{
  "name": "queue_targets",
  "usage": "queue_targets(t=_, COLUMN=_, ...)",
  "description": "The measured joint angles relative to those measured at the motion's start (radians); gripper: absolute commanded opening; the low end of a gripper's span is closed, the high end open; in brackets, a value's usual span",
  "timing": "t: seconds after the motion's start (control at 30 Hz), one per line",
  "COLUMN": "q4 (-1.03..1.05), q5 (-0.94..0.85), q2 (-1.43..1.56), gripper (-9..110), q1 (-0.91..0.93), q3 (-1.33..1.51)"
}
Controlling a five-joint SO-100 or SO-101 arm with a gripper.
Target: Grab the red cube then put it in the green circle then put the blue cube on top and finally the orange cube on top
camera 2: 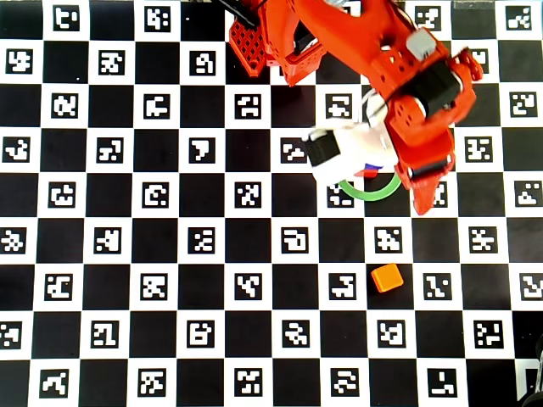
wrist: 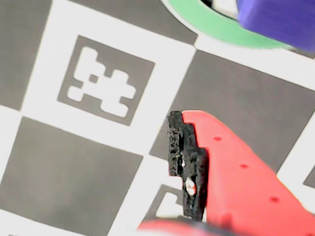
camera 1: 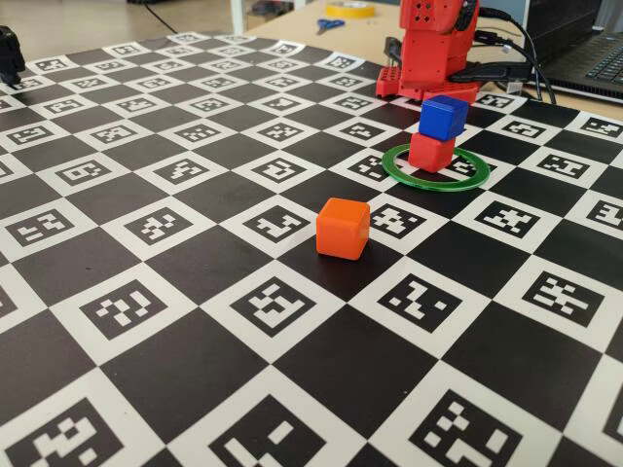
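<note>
In the fixed view the red cube (camera 1: 430, 154) stands inside the green circle (camera 1: 399, 166), and the blue cube (camera 1: 444, 117) sits on top of it, slightly askew. The orange cube (camera 1: 343, 229) lies alone on the board, nearer the camera and left of the ring. In the overhead view the arm covers most of the stack; only slivers of the red and blue cubes, an arc of the green circle (camera 2: 373, 194) and the orange cube (camera 2: 387, 277) show. My gripper (wrist: 142, 147) hangs above the board beside the ring, open and empty. Only one red finger with its black pad (wrist: 183, 157) shows, with the blue cube (wrist: 280, 19) at the upper right.
A black-and-white checkerboard with marker squares (camera 1: 273, 306) covers the table. The red arm base (camera 1: 436, 49) stands right behind the ring. Scissors (camera 1: 329, 24), a tape roll (camera 1: 350, 9), cables and a laptop (camera 1: 594, 58) lie beyond the board's far edge.
</note>
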Motion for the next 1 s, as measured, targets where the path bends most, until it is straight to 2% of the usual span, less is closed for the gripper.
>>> queue_targets(t=0.33, q4=0.052, q5=-0.060, q2=-0.383, gripper=35, q1=0.044, q3=-0.413)
queue_targets(t=0.63, q4=0.057, q5=-0.110, q2=-0.612, gripper=35, q1=0.080, q3=-0.658)
queue_targets(t=1.0, q4=-0.041, q5=-0.150, q2=-0.710, gripper=35, q1=0.133, q3=-0.675)
